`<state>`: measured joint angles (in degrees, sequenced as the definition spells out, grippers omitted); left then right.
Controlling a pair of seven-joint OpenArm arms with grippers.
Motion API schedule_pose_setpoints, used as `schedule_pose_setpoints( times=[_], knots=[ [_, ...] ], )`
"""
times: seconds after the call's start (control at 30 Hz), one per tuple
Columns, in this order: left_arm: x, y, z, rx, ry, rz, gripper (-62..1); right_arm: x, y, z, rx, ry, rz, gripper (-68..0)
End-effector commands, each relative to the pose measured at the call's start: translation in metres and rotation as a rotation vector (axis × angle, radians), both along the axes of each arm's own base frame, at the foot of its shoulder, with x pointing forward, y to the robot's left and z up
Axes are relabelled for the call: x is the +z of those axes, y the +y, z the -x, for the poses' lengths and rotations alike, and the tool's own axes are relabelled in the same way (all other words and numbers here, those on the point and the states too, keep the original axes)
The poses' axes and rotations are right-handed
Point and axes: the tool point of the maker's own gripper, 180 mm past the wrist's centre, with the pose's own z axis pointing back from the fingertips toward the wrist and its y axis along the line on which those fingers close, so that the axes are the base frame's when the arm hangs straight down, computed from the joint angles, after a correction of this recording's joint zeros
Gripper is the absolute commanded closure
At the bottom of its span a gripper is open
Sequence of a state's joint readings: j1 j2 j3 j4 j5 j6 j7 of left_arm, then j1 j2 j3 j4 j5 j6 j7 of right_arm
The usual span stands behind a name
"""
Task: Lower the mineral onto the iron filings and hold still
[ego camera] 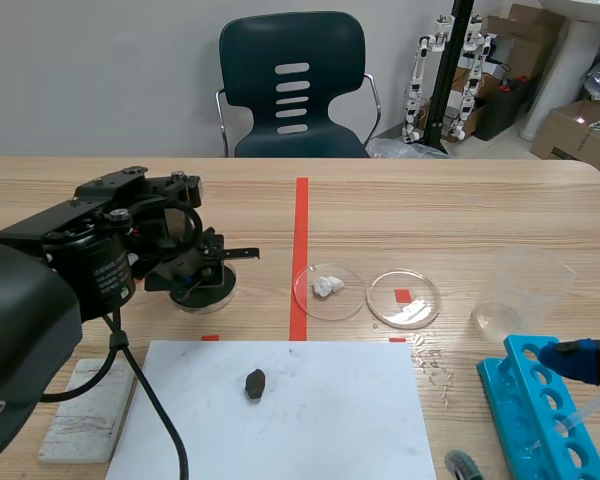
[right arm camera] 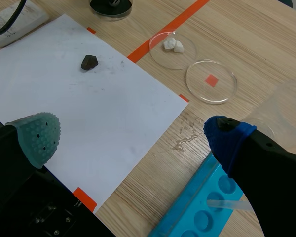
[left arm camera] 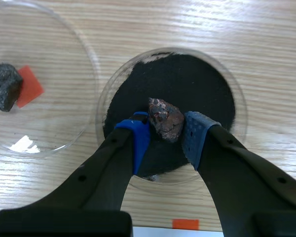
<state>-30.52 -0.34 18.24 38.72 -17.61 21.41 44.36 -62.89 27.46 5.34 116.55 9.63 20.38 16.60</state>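
Left gripper (left arm camera: 166,134) shut on the mineral (left arm camera: 166,118), blue pads pinching most of the reddish-brown lump, only its far end sticking out ahead of the fingertips. Mineral sits over the middle of the iron filings (left arm camera: 187,81) in the clear dish (left arm camera: 102,111); can't tell whether it touches them yet or is just above.

Right gripper (right arm camera: 133,136) wide open, holding nothing, low over the blue tube rack (right arm camera: 197,212), well apart from the action.

Risks, as judged:
- Contact with the filings could pivot the mineral or pop it out.
- Going too low buries the pads in filings, shoves black powder over the low rim onto the counter (left arm camera: 197,24).
- Any sideways drift drags the light dish; the second dish (left arm camera: 84,74) with a dark rock (left arm camera: 4,86) is just beside it and could get bumped.
- Wobble during the hold would smear the filings and spoil the result.
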Motion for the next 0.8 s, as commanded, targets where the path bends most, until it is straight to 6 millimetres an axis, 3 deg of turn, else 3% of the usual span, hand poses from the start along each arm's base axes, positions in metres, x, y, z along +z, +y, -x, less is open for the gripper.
schedule_pose_setpoints(
  times=[0.0, 0.47, 0.77],
  knots=[
    [0.017, -0.003, -0.016, -0.003, -0.054, 0.009, -11.6, 0.008, 0.002, -0.003, 0.004, -0.027, -0.021, -61.0],
    [0.002, -0.001, -0.005, 0.002, 0.003, -0.001, -11.6, 0.008, 0.002, -0.003, 0.004, -0.027, -0.021, -61.0],
    [0.003, -0.001, -0.006, 0.002, 0.001, 0.0, -11.6, 0.008, 0.002, -0.003, 0.004, -0.027, -0.021, -61.0]
  ],
)
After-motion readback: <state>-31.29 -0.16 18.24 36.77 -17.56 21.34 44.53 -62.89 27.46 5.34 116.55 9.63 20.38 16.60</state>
